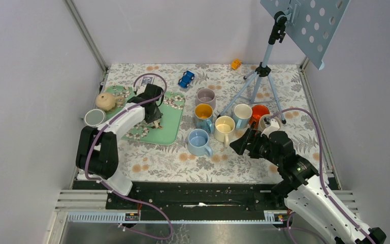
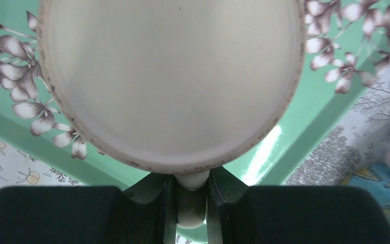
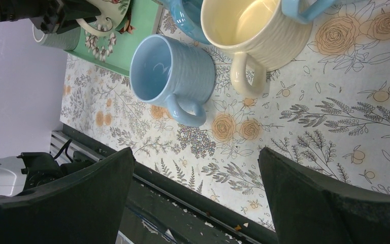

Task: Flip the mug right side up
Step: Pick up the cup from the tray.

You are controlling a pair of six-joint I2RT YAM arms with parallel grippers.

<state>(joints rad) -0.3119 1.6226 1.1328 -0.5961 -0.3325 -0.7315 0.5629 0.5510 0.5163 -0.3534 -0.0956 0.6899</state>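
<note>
- Jaws of the left gripper (image 2: 190, 184) are clenched on the cream handle (image 2: 191, 209) of the mug (image 2: 172, 76). The loop is pinched between both fingers, so the grasp is on the handle and not on the wall.
- The mug sits over the green mat (image 2: 304, 114) at the left of the table. From overhead the arm covers nearly all of it.
- The key relation is that the mug lies straight ahead of the left jaws. Its round pale face points back at the wrist camera and the handle points toward the fingers.
- I judge the mug's long axis to run roughly along the fingers, not across them. Whether that face is the base or the mouth I cannot tell for certain, though it looks flat — more like a base.
- The flip would probably need a lift clear of the mat, then a half turn of the wrist about the handle side.
- The right gripper (image 3: 195, 157) is spread wide and holds nothing — it hovers near the blue mug (image 3: 170, 71), well apart from the mat. The left arm is the nearer one.
</note>
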